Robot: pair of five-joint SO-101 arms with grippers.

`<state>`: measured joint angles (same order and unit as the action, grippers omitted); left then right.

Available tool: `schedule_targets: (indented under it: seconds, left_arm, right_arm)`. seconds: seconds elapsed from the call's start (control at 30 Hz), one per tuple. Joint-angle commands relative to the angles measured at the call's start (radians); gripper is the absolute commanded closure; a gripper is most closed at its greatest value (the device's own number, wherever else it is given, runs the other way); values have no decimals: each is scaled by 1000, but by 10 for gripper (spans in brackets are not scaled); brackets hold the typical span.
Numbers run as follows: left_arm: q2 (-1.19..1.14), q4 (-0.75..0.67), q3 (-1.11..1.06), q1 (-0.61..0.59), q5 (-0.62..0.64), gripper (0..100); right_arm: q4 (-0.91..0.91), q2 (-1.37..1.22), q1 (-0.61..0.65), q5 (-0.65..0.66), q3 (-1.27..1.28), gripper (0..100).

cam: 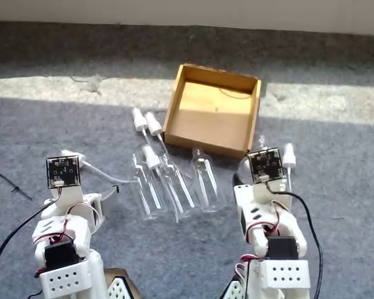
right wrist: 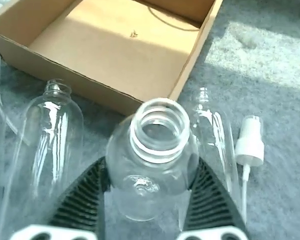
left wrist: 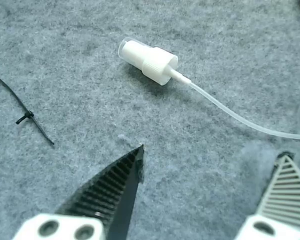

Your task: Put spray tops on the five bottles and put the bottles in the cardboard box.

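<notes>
Clamping a bottle [right wrist: 157, 150] is the right pincer [right wrist: 152, 167]; left pincer [left wrist: 213, 152] gapes just short of a spray top [left wrist: 149, 60].

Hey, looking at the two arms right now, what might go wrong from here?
1. The right end effector holds a bottle by its smooth clear body; it may slip or twist when a top is pressed in.
2. The spray top near the open left end effector trails a long curved tube that may miss the bottle opening.
3. A lying bottle close beside the held one may get knocked.
</notes>
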<state>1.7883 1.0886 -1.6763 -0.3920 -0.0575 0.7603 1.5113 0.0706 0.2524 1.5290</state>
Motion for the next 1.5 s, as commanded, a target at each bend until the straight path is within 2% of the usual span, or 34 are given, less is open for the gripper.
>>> schedule_targets:
  seconds: [0.0,0.17,0.23,0.3,0.43,0.53,0.6,0.83,0.97,1.1,1.27,1.47]
  left_arm:
    - [-5,3,-19,10,6,638]
    - [-5,3,-19,10,6,638]
    - [-5,3,-19,10,6,638]
    - [-5,3,-19,10,6,638]
    - [-5,3,-19,10,6,638]
    - [-5,3,-19,10,6,638]
    - [-5,3,-19,10,6,638]
    - [-5,3,-19,10,6,638]
    - [-5,3,-19,10,6,638]
    - [-5,3,-19,10,6,638]
    - [-5,3,-19,10,6,638]
    - [-5,3,-19,10,6,638]
  right_arm:
    - [145,1,-58,2,-209,995]
    - [389,-30,-85,21,-549,995]
    - [498,-124,-140,106,-697,995]
    - [558,-277,-248,213,-826,995]
    - [545,-645,-536,394,-997,995]
    - [437,-901,-697,416,-1058,995]
    - [348,-1053,-759,417,-1078,995]
    - [163,-1506,-792,473,-1089,995]
    - [127,-1644,-786,520,-1118,989]
    - [128,-1710,-788,516,-1184,976]
    - [176,-1721,-788,512,-1222,863]
    - [337,-1698,-766,358,-1340,816]
